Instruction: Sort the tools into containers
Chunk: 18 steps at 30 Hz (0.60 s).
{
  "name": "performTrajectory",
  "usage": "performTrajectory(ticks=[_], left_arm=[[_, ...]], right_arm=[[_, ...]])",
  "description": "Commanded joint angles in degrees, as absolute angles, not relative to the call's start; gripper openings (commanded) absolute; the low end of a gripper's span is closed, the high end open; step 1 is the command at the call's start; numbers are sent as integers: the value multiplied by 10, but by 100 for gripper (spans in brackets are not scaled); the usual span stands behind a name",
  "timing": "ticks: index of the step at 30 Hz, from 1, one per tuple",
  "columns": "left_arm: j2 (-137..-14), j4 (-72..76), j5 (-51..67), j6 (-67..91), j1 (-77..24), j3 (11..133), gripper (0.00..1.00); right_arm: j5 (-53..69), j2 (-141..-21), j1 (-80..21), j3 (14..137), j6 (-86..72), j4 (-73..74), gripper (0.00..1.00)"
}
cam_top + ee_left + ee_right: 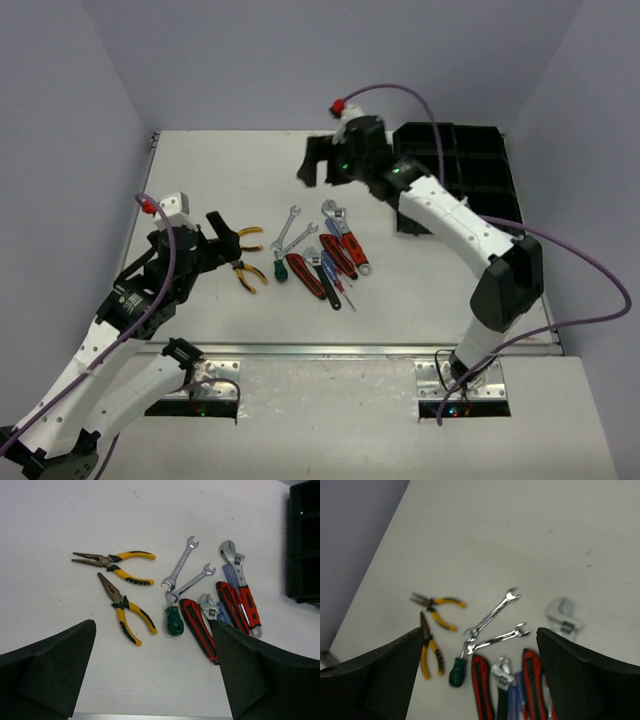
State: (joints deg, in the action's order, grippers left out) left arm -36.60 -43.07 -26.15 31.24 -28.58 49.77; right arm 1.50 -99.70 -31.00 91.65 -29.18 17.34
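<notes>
Left wrist view looks down on the tools, spread over a matte white table point(65, 515). Two pliers point(112, 562) with slim dull-grey noses and yellow-and-black handles lie close together at the left, apart from the rest. Next to them two thin, shiny open-end wrenches point(181, 564) form a narrow V, their lower ends just above a stubby green screwdriver point(174, 621). Right of that, packed side by side and partly overlapping, lie adjustable wrenches point(199, 630) with chrome heads and red-and-black utility knives, with a blue screwdriver point(229, 575) tucked among them.

The left gripper point(218, 242) hovers near the pliers, its broad black fingers point(50, 675) spread fully with nothing between them. The right gripper point(315, 165) hangs above bare table behind the tools, equally wide and empty.

The tray point(497, 132), black plastic cut into rectangular compartments, sits at the table's far right corner, well apart from the tools; what its compartments hold cannot be made out. The right arm point(450, 215), white with black joints, crosses over the tray's near left part. Purple cables point(400, 90) loop off both arms, and pale lilac walls point(300, 60) enclose the table.
</notes>
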Motion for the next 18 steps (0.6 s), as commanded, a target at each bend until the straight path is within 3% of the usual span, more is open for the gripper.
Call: performTrajectory(ticks=[1, 3, 5, 12, 18], left_arm=[[-311, -440, -323, 330, -287, 504, 100], [-290, -435, -320, 332, -286, 498, 100], [-267, -426, -318, 328, -286, 492, 100], [-260, -406, -287, 311, -287, 485, 100], [-288, -402, -273, 302, -287, 486, 100]], right_arm=[[-40, -1028, -445, 866, -231, 260, 89], [-69, -1054, -469, 878, -235, 278, 86], [-105, -1101, -524, 902, -249, 283, 78], [-140, -1179, -557, 923, -276, 262, 59], [-121, -1248, -559, 989, -278, 290, 54]])
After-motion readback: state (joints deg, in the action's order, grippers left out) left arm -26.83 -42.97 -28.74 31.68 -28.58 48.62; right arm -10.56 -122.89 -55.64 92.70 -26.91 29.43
